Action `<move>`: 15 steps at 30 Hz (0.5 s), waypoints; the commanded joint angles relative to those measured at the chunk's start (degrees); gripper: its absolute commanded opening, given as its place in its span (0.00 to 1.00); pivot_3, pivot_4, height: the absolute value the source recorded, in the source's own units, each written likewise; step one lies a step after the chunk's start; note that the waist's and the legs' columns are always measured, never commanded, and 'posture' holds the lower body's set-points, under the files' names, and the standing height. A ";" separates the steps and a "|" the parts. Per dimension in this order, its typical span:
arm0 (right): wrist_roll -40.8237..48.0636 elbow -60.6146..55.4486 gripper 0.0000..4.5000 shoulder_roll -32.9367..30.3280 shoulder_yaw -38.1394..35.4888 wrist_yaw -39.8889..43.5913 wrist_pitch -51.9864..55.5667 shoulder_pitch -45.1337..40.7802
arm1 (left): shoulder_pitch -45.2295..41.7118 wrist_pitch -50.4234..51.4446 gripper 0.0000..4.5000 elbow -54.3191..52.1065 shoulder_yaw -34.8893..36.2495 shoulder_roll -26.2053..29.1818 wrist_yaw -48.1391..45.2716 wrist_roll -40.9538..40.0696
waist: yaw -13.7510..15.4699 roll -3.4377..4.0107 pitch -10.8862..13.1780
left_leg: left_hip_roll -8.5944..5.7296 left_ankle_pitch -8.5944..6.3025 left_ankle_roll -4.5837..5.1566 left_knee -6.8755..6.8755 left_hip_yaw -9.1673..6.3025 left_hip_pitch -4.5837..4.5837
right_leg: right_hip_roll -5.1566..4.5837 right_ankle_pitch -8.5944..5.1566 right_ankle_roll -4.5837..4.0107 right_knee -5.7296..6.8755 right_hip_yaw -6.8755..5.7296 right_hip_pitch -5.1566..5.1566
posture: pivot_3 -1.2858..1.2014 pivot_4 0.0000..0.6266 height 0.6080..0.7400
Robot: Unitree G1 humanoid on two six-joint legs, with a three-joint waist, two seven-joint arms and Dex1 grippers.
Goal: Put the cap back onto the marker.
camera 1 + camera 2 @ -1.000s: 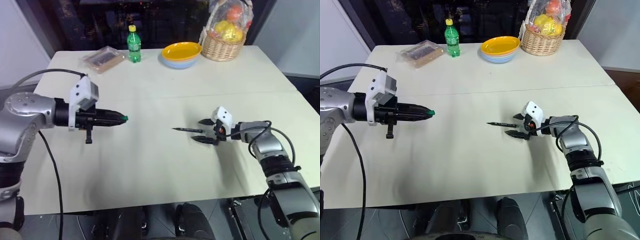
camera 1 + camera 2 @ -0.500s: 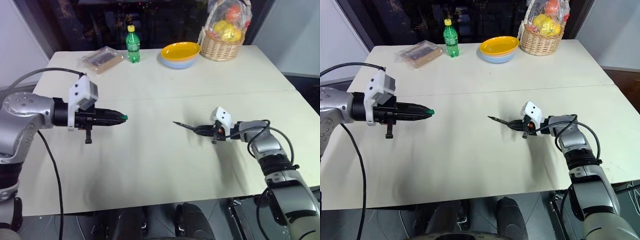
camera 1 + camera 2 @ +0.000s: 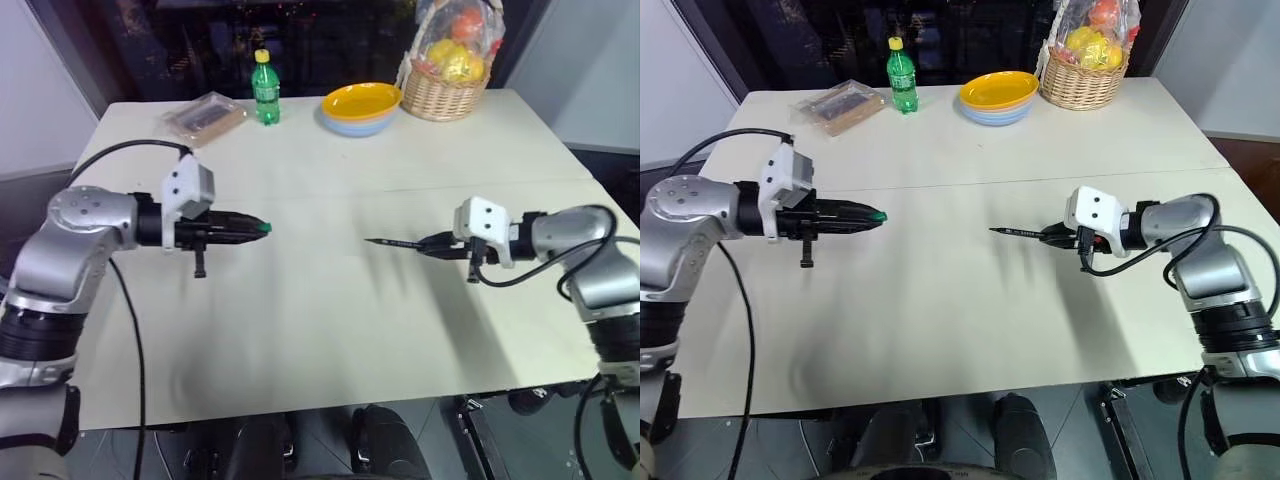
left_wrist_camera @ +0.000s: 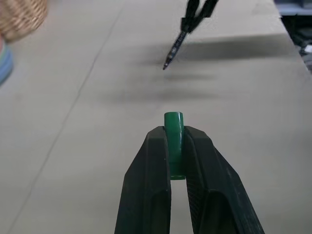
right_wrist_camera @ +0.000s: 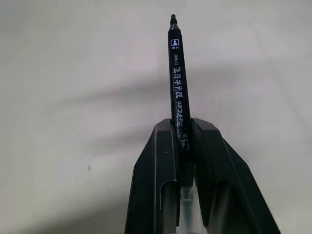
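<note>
Cap (image 4: 173,127) pinched in left tool (image 3: 262,227), marker (image 5: 178,83) clamped in right tool (image 3: 430,243), well apart

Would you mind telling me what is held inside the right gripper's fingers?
The marker sits clamped between the right gripper fingers, tip pointing outward. Its rear end is covered by the fingers.

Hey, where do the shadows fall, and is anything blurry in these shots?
Left eye view: soft shadows on the table under both arms. Left wrist view: the marker and basket look blurred, the cap sharp. Right wrist view: the marker's print is crisp.
</note>
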 commanded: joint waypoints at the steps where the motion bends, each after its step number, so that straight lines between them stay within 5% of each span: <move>1: 2.06 -5.76 0.01 -0.79 -0.92 0.40 2.81 -2.55 | -1.99 -5.35 0.00 2.13 -1.67 -0.74 -2.32 2.73 | 0.03 0.00 0.00 | 0.00 0.00 0.00 0.00 0.00 0.00 | 0.00 0.00 0.00 0.01 0.00 -0.01 | 0.52 0.24 1.00; 15: 2.10 -10.08 0.01 2.78 2.67 -0.33 5.23 -6.97 | -6.83 -13.47 0.00 8.81 -5.19 -4.36 -4.77 8.61 | 0.13 0.00 0.00 | -0.01 -0.12 0.21 0.03 0.04 -0.08 | -0.01 0.00 -0.01 0.02 0.02 -0.08 | 0.52 0.24 1.00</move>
